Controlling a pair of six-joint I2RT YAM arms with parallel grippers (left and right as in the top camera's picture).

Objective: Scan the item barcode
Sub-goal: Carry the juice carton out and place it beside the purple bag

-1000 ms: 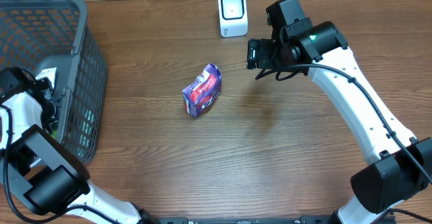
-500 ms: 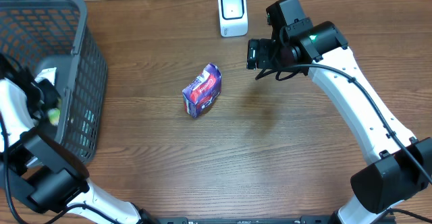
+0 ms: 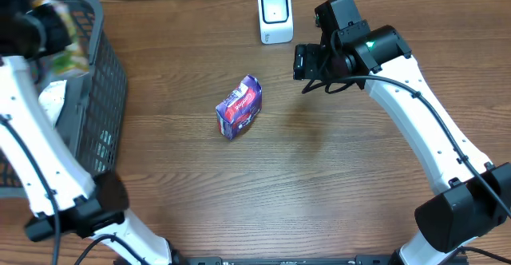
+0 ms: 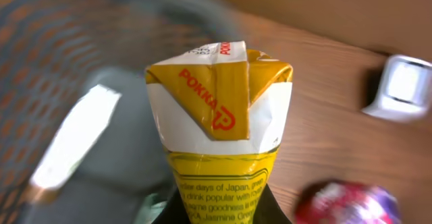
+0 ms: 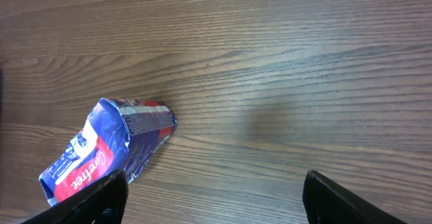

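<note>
Wooden table (image 3: 319, 185) bears grey basket (image 3: 112, 81), purple packet (image 3: 239, 107), apparently a scanner (image 3: 275, 16).

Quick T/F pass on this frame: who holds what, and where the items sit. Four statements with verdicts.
1. The left gripper is shut on the yellow Pokka carton. True.
2. The right gripper is gripping the purple packet. False: its jaws are open and empty, and the packet lies on the table.
3. The purple packet is inside the grey basket. False: it lies on the bare wood to the right of the basket.
4. The white scanner stands near the far edge, apart from the packet. True.
</note>
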